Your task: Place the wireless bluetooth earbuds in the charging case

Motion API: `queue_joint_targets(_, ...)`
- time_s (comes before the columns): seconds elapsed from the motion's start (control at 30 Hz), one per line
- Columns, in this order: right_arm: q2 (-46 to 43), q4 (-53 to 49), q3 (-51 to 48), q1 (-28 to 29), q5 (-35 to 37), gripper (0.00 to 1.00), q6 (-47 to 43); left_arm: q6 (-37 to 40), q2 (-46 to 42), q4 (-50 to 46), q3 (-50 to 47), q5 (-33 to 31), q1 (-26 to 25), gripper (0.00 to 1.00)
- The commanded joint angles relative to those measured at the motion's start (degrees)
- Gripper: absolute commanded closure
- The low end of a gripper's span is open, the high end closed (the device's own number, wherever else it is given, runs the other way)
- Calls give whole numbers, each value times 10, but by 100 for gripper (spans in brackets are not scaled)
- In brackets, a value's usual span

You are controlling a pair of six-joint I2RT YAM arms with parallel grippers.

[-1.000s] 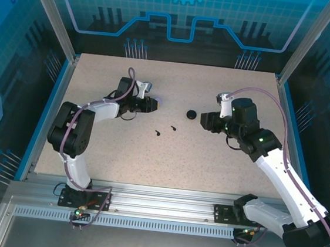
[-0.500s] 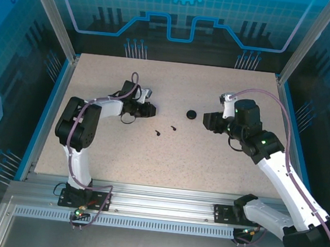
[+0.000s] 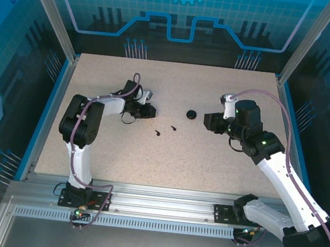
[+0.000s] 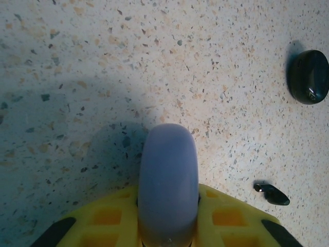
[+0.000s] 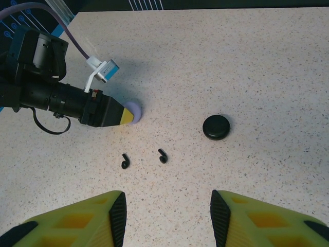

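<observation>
Left pincer (image 4: 168, 208) grips a lavender case (image 4: 168, 164) — apparently steadying it — while right pincer (image 5: 168, 212) hovers open, poised for the black earbuds (image 5: 163, 155).

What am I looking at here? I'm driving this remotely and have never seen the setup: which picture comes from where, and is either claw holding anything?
Two robot arms are bolted at the near edge of a speckled table. The overhead picture looks down from behind them, with the left arm on the left. The other two pictures come from a camera on each wrist, with that arm's own yellow fingers at the bottom. On the table lie a round black case and two tiny black earbuds, all apart from each other. The left gripper is shut on a pale lavender rounded object, probably another case. The right gripper is open and empty, with the earbuds ahead of it.
</observation>
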Motion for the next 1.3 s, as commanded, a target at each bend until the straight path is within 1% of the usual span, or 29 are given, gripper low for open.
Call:
queue_joint_targets(0.0,-10,-4,-5,-9,1,51,-3,15,16,-44,8,-30,5,76)
queue_joint_targets(0.27,-11,-7,-6,-11,1,51,-5,1,5,-59,7,-70,5,63)
queue_joint_targets(0.53,-13,-4,-9,-13,0,51,-5,-12,4,-99,24,-91,6,56)
queue_joint_targets(0.6,-15,-6,-9,-13,2,51,-7,-15,1,-103,22,-98,6,44)
queue_joint_targets(0.63,-17,-6,-10,-14,3,50,-8,-16,-4,-105,19,-100,6,43)
queue_joint_targets(0.67,-19,-6,-11,-14,4,50,-9,-16,-8,-106,16,-103,7,35)
queue_joint_targets(0.7,-21,-7,-12,-15,4,50,-10,-17,-15,-106,11,-107,6,11)
queue_joint_targets(0.73,-22,-6,-14,-16,4,50,-9,-17,-21,-106,7,-111,6,1)
queue_joint_targets(0.9,-27,-5,-18,-18,4,50,-10,-23,-68,-106,-24,-141,6,1)
queue_joint_targets(1.0,-28,-5,-21,-20,4,50,-10,-30,-103,-119,-36,-171,6,1)
queue_joint_targets(1.07,-28,-4,-22,-21,4,50,-10,-48,-131,-147,-35,-213,5,1)
queue_joint_targets(1.13,-26,-3,-25,-23,4,50,-10,-47,-170,-162,-39,-231,1,1)
queue_joint_targets(1.17,-24,0,-27,-23,4,50,-9,-48,-188,-173,-40,-250,-4,1)
queue_joint_targets(1.27,-17,6,-33,-25,5,47,-4,-18,-247,-206,-33,-324,-44,1)
